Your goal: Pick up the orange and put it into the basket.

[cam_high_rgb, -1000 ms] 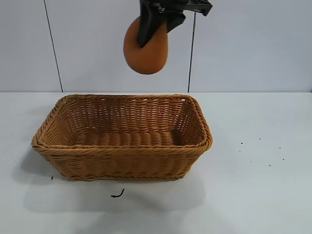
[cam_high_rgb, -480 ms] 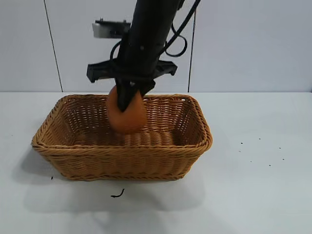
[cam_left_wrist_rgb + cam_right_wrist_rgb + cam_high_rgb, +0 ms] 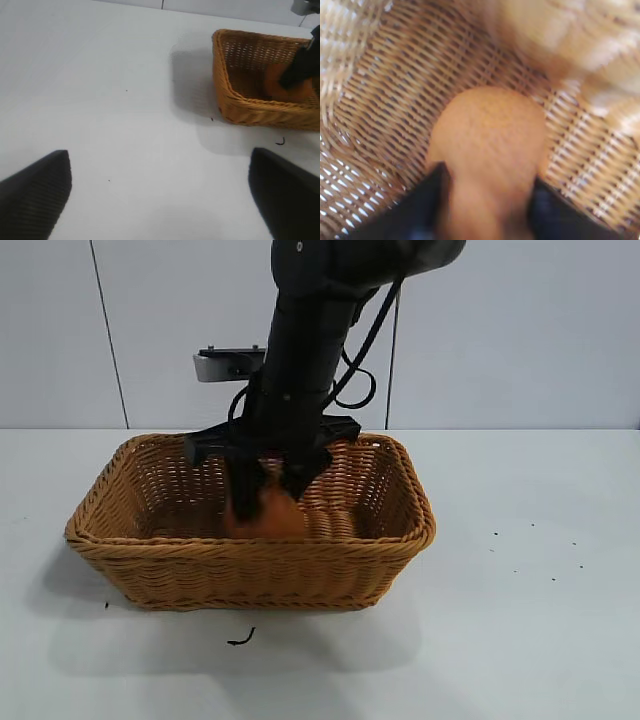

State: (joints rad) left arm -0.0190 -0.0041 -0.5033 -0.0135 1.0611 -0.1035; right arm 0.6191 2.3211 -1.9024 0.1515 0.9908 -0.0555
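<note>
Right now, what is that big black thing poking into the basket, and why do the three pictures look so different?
That black thing is a robot arm. Its claw, the right gripper, has lowered an orange into the woven basket, which sits on a white table. The fingers sit on either side of the fruit; whether they are squeezing it or letting go, I cannot tell. One picture is from a camera facing the robot. Another is from a camera on that arm's wrist, looking down at the orange. The last is from the other arm's wrist: its claw, the left gripper, waits wide open over the table beside the basket, holding nothing.
</note>
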